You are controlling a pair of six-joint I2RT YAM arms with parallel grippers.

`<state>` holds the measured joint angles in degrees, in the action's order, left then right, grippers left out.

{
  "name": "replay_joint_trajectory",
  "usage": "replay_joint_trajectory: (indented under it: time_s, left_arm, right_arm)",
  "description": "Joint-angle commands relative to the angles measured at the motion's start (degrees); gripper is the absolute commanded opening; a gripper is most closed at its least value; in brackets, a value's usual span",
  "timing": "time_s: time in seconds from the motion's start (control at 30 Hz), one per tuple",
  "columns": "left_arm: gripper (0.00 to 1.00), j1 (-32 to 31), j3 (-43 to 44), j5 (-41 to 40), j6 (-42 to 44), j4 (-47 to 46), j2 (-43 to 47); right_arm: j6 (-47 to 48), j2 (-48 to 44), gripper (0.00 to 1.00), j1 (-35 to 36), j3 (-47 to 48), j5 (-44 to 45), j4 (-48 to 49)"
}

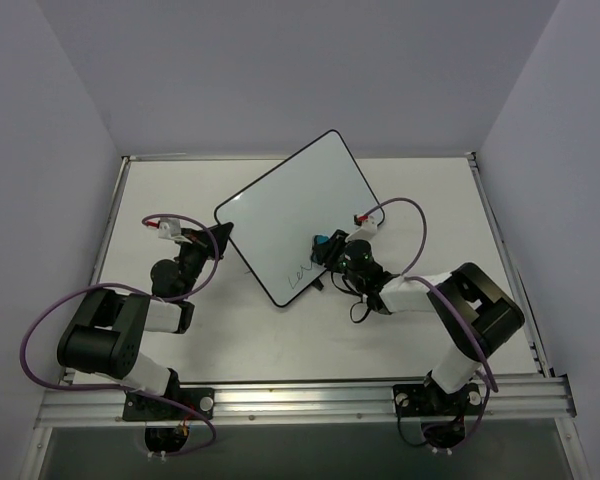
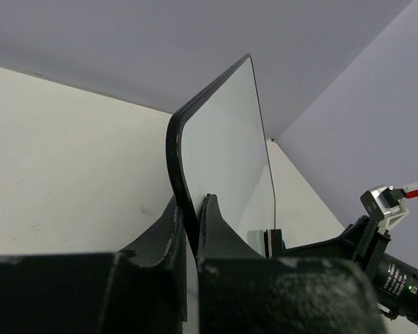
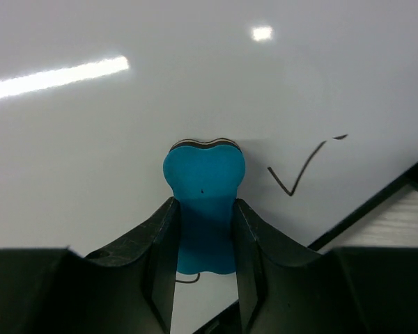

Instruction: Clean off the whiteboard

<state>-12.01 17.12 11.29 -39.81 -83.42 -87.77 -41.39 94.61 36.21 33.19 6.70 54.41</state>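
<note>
white table | lilac walls | whiteboard askew, ink near blue eraser

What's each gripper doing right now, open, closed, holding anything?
Left gripper: closed on the edge of the whiteboard.
Right gripper: closed on the blue eraser, its tip against the board.

Overhead: far, looking down from behind me.
Wrists: close on the whiteboard, which all views share.
</note>
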Motion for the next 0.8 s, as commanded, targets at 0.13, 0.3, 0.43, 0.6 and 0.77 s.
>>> replay_joint_trajectory:
  time_s: [0.13,0.3,0.43,0.6,0.77]
  left_arm:
    - [0.02,-1.26,-1.30,6.99,14.32,3.08,-1.44]
    - [0.02,-1.26,-1.30,6.99,14.32,3.17,-1.44]
    - [0.02,-1.26,-1.31,6.99,14.32,3.17,-1.27]
    - [0.02,-1.26,-1.39,7.08,14.32,3.17,-1.27]
    - [0.02,-1.26,-1.13,7.17,14.32,3.17,-1.44]
  right_arm:
    - [-1.06,-0.39,0.00,-4.56,-3.48,2.18,-15.21]
    - [-0.80,0.40,0.00,-8.43,-1.55,1.39,-17.32]
    - [-1.07,1.63,0.00,-9.48,0.29,0.69,-17.15]
    - [-1.15,3.39,0.00,-10.89,3.98,-1.34,-16.62]
    - [2.97,4.88,0.00,-10.63,5.48,-6.52,-13.37]
